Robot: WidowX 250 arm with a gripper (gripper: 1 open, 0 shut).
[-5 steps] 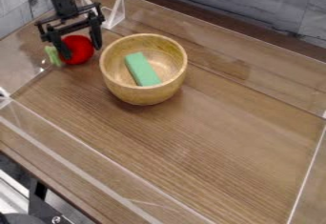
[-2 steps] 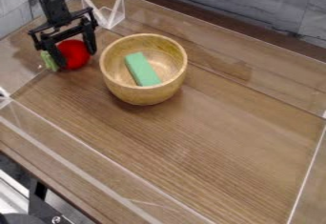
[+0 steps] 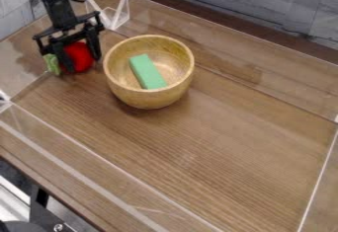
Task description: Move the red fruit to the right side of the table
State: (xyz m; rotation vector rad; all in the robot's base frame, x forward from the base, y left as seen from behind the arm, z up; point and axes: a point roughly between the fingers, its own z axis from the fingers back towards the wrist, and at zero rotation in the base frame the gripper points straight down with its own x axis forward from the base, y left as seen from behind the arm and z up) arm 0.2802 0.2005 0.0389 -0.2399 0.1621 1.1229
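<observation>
The red fruit (image 3: 79,56), small and round with a green leafy end on its left, rests on the table (image 3: 199,152) in the far left corner. My gripper (image 3: 73,50) points down over it. Its black fingers (image 3: 50,50) sit on either side of the fruit and press against it. The fruit still touches the tabletop. The gripper covers the upper part of the fruit.
A wooden bowl (image 3: 180,86) stands just right of the fruit with a flat green block (image 3: 145,73) inside it. Low clear acrylic walls (image 3: 321,167) border the table, and one corner (image 3: 119,9) is close behind the gripper.
The fingers have narrowed from a wide spread onto the fruit's sides. The hand has barely shifted, and the fruit has stayed in place.
</observation>
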